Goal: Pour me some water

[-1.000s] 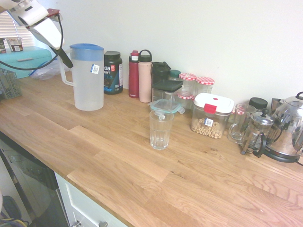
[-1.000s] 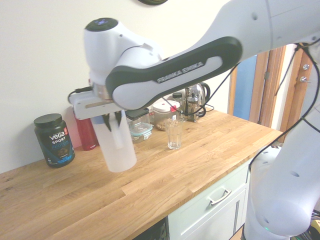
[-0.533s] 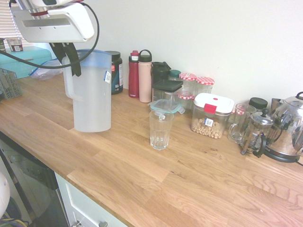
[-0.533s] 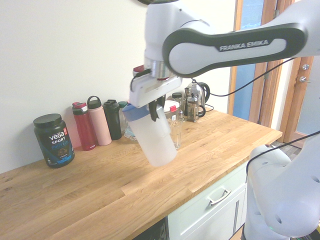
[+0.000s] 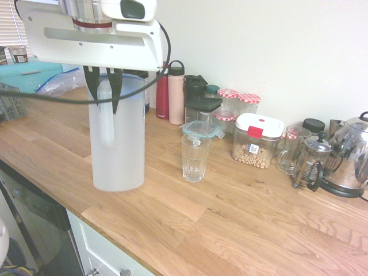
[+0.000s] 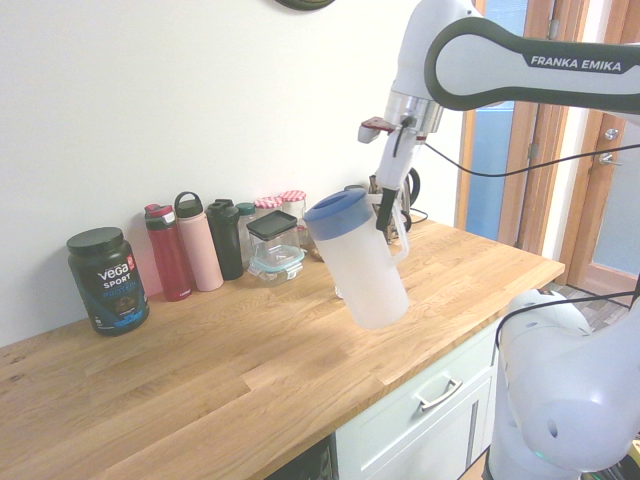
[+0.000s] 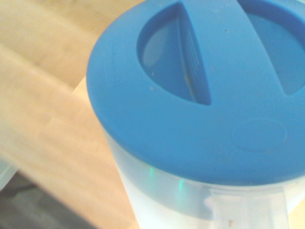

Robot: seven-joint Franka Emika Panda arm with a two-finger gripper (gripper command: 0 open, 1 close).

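Note:
The tall frosted-white jug (image 5: pixel 121 149) with a blue lid (image 7: pixel 200 95) hangs off the wooden counter (image 5: pixel 230 218), tilted in the second exterior view (image 6: pixel 365 270). My gripper (image 5: pixel 103 98) comes down from above, shut on the jug's side handle (image 5: pixel 105 121); the second exterior view shows the gripper (image 6: pixel 386 208) at the handle too. The water does not show through the frosted wall. An upright clear ribbed glass (image 5: pixel 195 158) stands on the counter just right of the jug, apart from it. In the second exterior view the jug hides the glass.
Along the wall stand a red bottle (image 5: pixel 163 92), a pink bottle (image 5: pixel 176 95), dark canisters, checked-lid jars, a white-lidded box of nuts (image 5: pixel 257 141), a glass mug, a French press (image 5: pixel 310 164) and a kettle (image 5: pixel 351 155). A black tub (image 6: pixel 108 280) stands further left. The counter's front edge is near.
The arm has lifted the jug from its spot by the wall and carried it toward the glass and the counter's front. The jug now hangs tilted.

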